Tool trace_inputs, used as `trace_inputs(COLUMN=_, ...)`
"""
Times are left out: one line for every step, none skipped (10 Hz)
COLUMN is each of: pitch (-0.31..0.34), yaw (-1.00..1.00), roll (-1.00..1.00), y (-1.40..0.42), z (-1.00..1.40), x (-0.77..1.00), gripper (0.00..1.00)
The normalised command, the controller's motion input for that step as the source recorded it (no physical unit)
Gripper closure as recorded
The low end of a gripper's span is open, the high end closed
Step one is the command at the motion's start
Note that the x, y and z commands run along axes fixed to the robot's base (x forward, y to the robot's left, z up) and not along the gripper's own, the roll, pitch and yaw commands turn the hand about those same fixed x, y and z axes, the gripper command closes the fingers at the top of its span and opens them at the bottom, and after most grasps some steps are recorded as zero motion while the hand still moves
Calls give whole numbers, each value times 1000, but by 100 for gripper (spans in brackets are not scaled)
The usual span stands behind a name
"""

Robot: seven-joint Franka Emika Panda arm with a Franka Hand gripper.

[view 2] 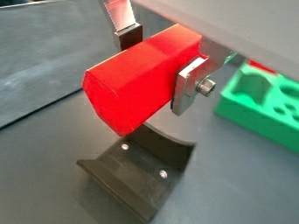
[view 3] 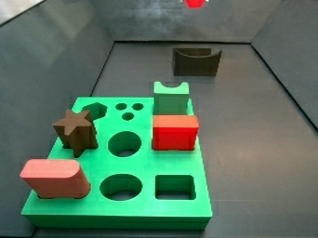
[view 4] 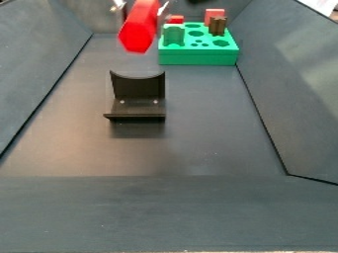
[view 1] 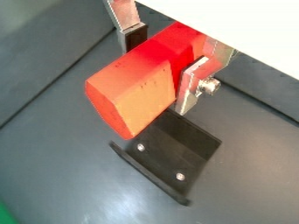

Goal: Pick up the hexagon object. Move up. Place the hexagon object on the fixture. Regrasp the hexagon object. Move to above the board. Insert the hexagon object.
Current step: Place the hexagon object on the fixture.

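My gripper point(view 1: 163, 59) is shut on the hexagon object point(view 1: 138, 87), a bright red prism held across the jaws, also seen in the other wrist view point(view 2: 138, 80). It hangs in the air above the fixture point(view 1: 172, 157), a dark block with a curved notch, clear of it. In a side view the hexagon object point(view 4: 137, 26) is above and just behind the fixture point(view 4: 134, 95). Only its tip point(view 3: 195, 3) shows in the other side view, over the fixture point(view 3: 195, 60). The green board point(view 3: 149, 165) lies further off point(view 4: 199, 55).
On the board stand a red cube point(view 3: 176, 132), a brown star piece point(view 3: 74, 130), a salmon-pink block point(view 3: 52, 178) and a green notched block point(view 3: 172, 96). Sloping dark walls point(view 4: 46, 89) enclose the floor on both sides.
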Motion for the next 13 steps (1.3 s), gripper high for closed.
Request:
trace_inputs(pitch=369, yaw=476, roll=-1000, y=68, z=-19, x=242, gripper=100)
trace_inputs(pitch=395, yaw=323, roll=-841, y=33, z=-7, x=129, gripper=100)
trace_inputs(pitch=384, yaw=168, roll=-645, y=35, z=-3, x=36, gripper=100)
trace_inputs(pitch=311, yaw=2, roll=-392, y=34, z=5, x=20, gripper=100)
trace_inputs(pitch=248, yaw=-93, roll=-230, y=22, z=-3, x=42, gripper=100)
trace_inputs(pitch=220, yaw=-106, roll=-194, y=26, z=0, x=51, gripper=100)
trace_inputs(pitch=111, yaw=-107, roll=-1000, y=62, z=-1000, x=98, gripper=100)
trace_inputs(pitch=98, yaw=-109, roll=-1000, y=63, z=-1000, x=102, gripper=100)
trace_inputs(pitch=101, yaw=-131, roll=-1000, y=73, z=-1000, x=109, gripper=100)
trace_inputs(pitch=110, yaw=-143, roll=-1000, y=73, z=-1000, x=115, gripper=100)
trace_inputs(pitch=108, yaw=-166, roll=-1000, y=79, z=-1000, x=125, gripper=100)
trace_inputs(pitch=106, yaw=-186, roll=-1000, y=83, z=-1000, x=129, gripper=100)
trace_inputs(pitch=76, yaw=-181, roll=-773, y=91, z=-1000, x=141, gripper=100)
